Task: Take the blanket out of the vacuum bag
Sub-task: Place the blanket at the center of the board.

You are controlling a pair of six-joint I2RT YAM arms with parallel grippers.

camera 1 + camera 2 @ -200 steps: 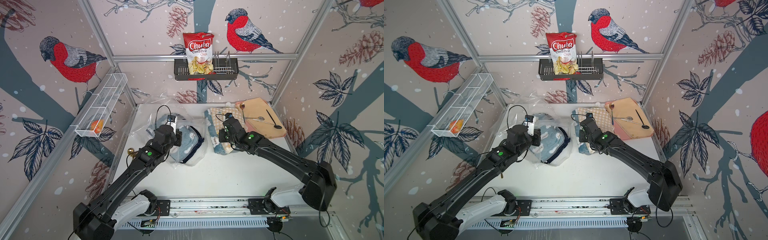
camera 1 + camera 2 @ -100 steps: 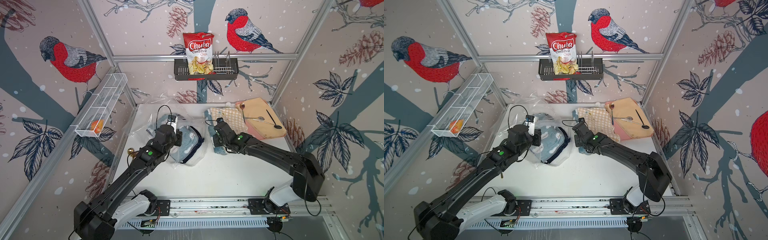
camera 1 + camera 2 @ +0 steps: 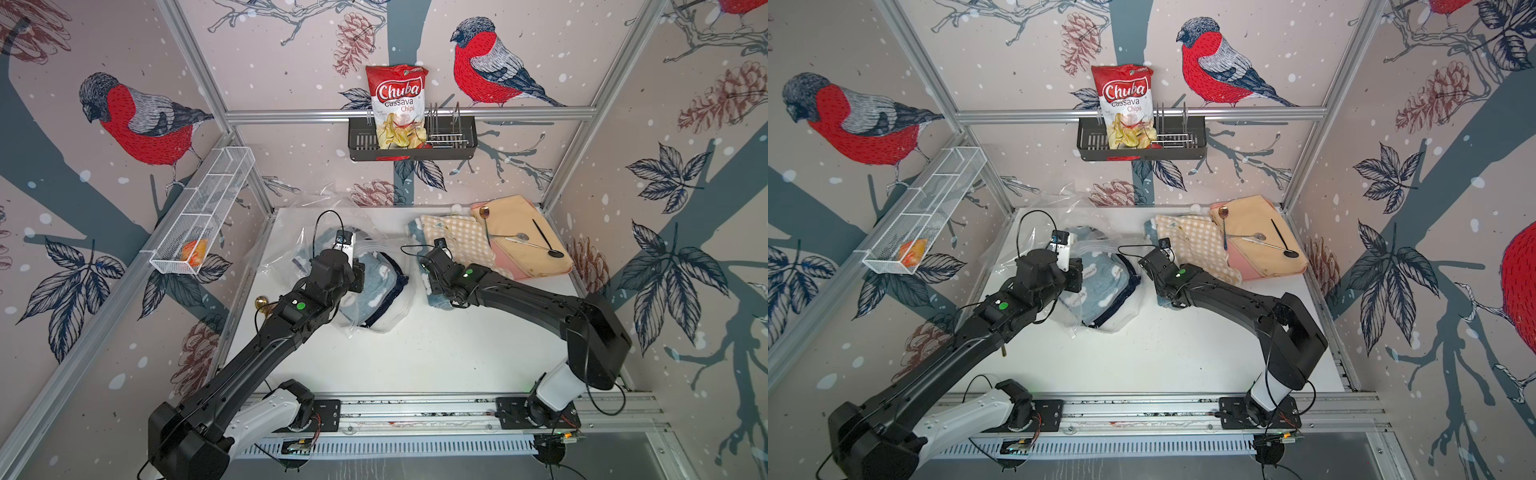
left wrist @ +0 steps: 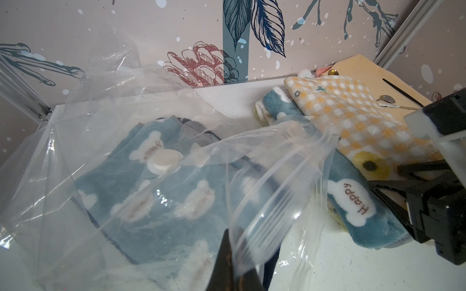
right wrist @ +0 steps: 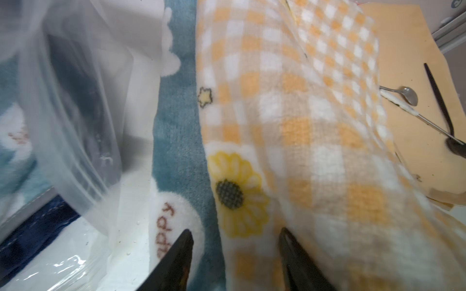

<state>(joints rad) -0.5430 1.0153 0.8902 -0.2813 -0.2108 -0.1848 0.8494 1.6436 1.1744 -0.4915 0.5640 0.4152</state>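
Sliding toward the vacuum bag (image 3: pixel 282 249) over the last second, the right arm (image 3: pixel 519 291) now sits over the folded cloths just beside it and its pincer has spread, while the left arm (image 3: pixel 291 316) has kept its place. In both top views the bag lies crumpled on the white desk (image 3: pixel 415 357) with the blue blanket (image 3: pixel 376 286) inside it, and the left arm's wrist sits over the bag. From the left wrist, the left pincer (image 4: pixel 233 267) has its jaws together, clamped on the bag's zip edge (image 4: pixel 277 191) and holding it up off the blanket. The round white valve cap (image 4: pixel 165 161) rests on the plastic above the blanket. From the right wrist, the right pincer (image 5: pixel 237 252) has its jaws apart. It hovers over the line where the checked blanket (image 5: pixel 302 126) overlaps the blue Happy cloth (image 5: pixel 176 126), and the bag's clear plastic lies just beside that cloth.
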